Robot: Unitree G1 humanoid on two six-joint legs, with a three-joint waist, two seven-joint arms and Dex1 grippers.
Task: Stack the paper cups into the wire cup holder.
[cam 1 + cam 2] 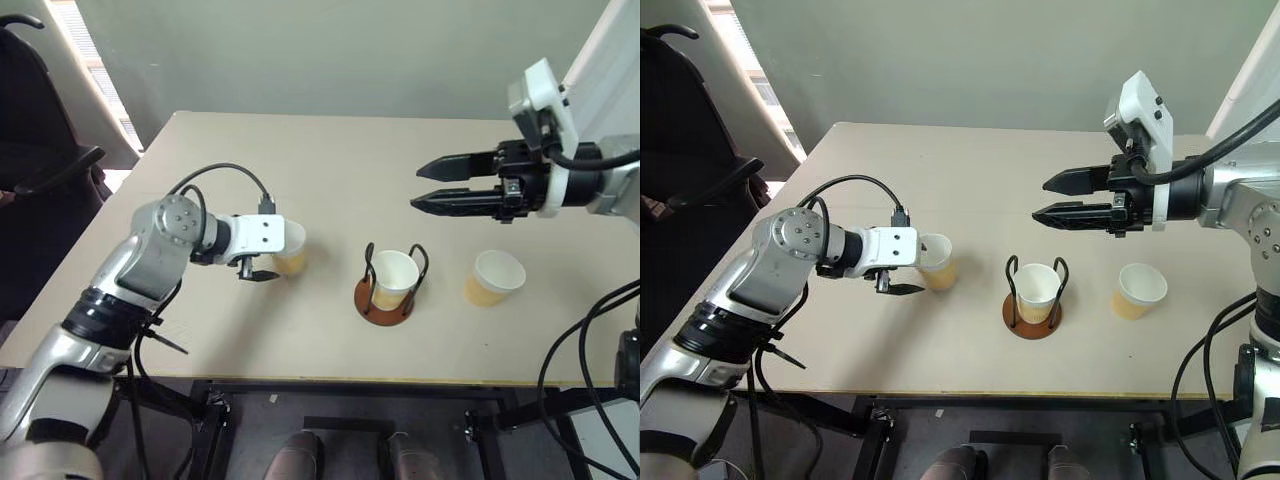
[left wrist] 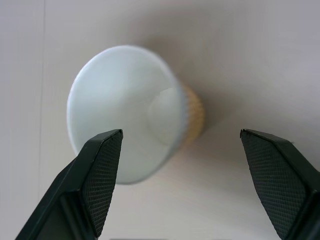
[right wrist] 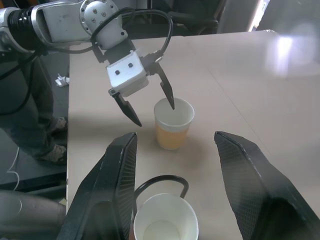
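The left gripper, fingers wide, should straddle the cup at 9 o'clock of the holder before closing; the right gripper hovers empty, fingers half-wide.

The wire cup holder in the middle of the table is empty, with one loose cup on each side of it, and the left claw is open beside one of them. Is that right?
Not quite. The wire cup holder already has a paper cup standing in it, as the right eye view shows. The rest holds: one loose cup sits to its left, another to its right, and the left gripper is open beside the left one.
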